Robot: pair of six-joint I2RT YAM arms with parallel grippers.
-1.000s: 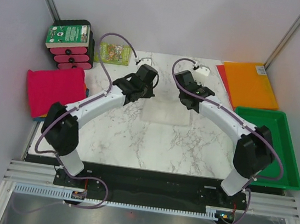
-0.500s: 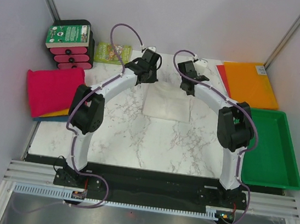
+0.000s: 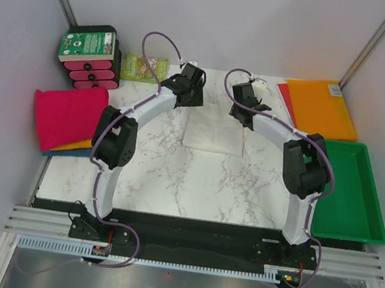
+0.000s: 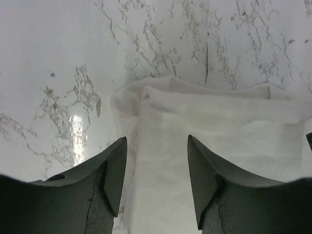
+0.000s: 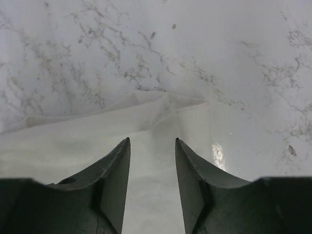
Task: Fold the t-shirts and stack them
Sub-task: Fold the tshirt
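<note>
The white t-shirt (image 3: 214, 131) lies folded into a small rectangle on the marble table (image 3: 194, 183), its far edge doubled over. My left gripper (image 3: 187, 91) hovers over its far left corner and my right gripper (image 3: 247, 103) over its far right corner. In the left wrist view the left gripper (image 4: 157, 146) is open, with the white cloth (image 4: 224, 131) below the gap. The right gripper (image 5: 152, 142) is open too, above the cloth (image 5: 68, 144). A folded magenta shirt (image 3: 68, 115) tops a pile with orange (image 3: 73, 146) and blue (image 3: 54, 152) ones at the left edge.
A flat orange sheet (image 3: 320, 107) lies at the back right, with a green tray (image 3: 348, 189) in front of it. A black and pink box stack (image 3: 90, 59) and a green packet (image 3: 144, 68) sit at the back left.
Both arms swung to the far side, carrying the shirt's edge over. Both grippers, shut earlier, have opened and let the cloth go.
</note>
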